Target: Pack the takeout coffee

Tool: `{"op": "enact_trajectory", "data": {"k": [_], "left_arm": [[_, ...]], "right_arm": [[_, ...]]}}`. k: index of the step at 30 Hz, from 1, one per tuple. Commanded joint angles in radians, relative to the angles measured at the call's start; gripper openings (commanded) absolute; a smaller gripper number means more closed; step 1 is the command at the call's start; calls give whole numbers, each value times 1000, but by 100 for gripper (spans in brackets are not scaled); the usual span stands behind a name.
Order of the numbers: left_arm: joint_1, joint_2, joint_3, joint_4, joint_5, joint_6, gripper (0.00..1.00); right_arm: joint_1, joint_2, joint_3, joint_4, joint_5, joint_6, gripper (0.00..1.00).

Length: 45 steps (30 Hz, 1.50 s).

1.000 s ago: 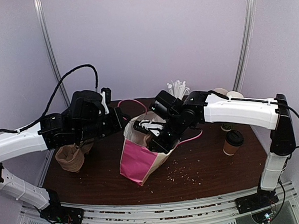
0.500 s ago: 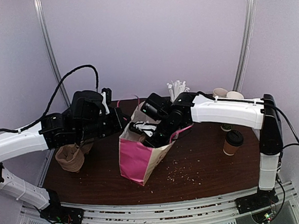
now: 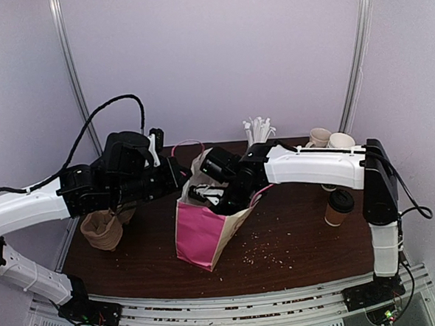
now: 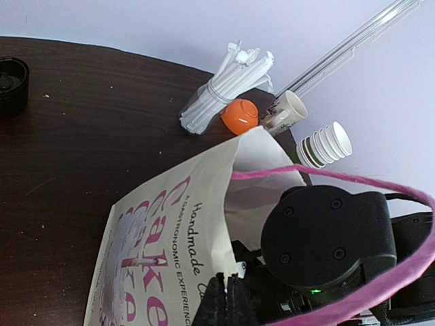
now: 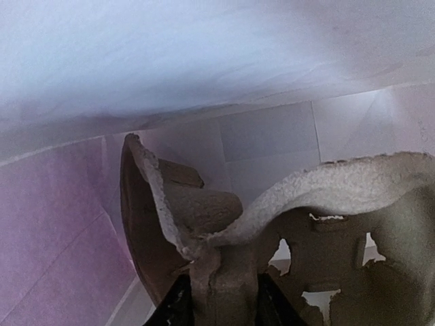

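Observation:
The takeout coffee [image 3: 339,206], a brown cup with a black dome lid, stands on the table at the right, apart from both arms. A pink and white paper bag [image 3: 202,230] stands in the middle. My left gripper [image 4: 226,299] is shut on the bag's left rim [image 4: 204,204]. The right arm [image 3: 306,165] reaches down into the bag's mouth, so its gripper is hidden in the top view. In the right wrist view my right gripper [image 5: 221,305] has its fingers around a brown moulded-pulp cup carrier [image 5: 326,197] inside the bag.
A bundle of white straws [image 3: 258,129] and stacked paper cups [image 3: 330,137] stand at the back right. A crumpled brown paper thing [image 3: 102,229] sits under the left arm. An orange bowl [image 4: 240,115] lies by the straws. Crumbs dot the table's front.
The right arm has moved left and lower, carrying the cup carrier deeper into the bag. The bag stands more upright. The left arm has held still.

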Motion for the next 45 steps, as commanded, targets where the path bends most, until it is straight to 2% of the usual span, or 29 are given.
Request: {"op": "enact_trajectory", "data": {"k": [1,8,16,21,26,29,34,40,45], "left_arm": [[-6,11,11,28,25,10,0],[-6,13,11,30,30,10,0],[-7,9,7,28,25,12,0],[-6,10,5,30,26,11,0],[-6,3,-2,28,26,11,0],[-6,-4,-10,28,27,12,0],[-6,-11,-15,26,28,15,0],[-6,-16,-26,26,32,21,0],[-7,-20,-31,24,33,21,0]], "right_arm": [[-4,39,33,-6,-6,6,32],[-5,71,37,-18,6,-14,33],[-4,70,23,-49,14,-53,38],[-5,58,10,-48,20,-56,52],[-4,46,8,-50,21,-57,61],[-4,22,10,-49,20,-52,74],[-4,-39,40,-42,17,-27,90],[-4,-110,99,-74,36,-6,100],[-4,-167,117,-106,79,2,100]]}}
